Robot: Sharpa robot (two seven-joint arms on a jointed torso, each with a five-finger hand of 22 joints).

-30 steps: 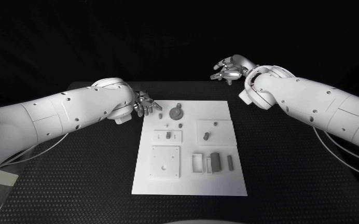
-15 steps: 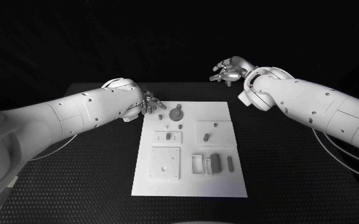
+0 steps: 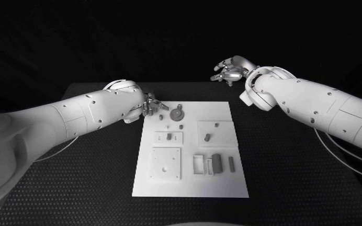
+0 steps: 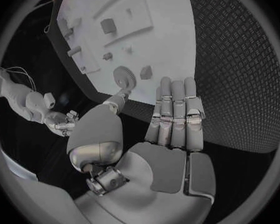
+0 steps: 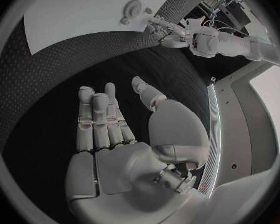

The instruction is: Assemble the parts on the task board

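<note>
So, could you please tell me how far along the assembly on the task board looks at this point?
Barely begun, it seems. Nothing clearly looks assembled: the round gear-like part and other small parts lie loose on the task board. Neither hand holds anything; the left hand hovers at the board's far left corner, open, and the right hand is raised beyond the board. Picking and fitting remain.

We see a dim scene with a black backdrop; light from above makes the task board (image 3: 191,147) the brightest surface, without glare. The bench (image 3: 286,173) stays dark but textured. Both wrist views bend straight edges and darken toward their circular rims.
</note>
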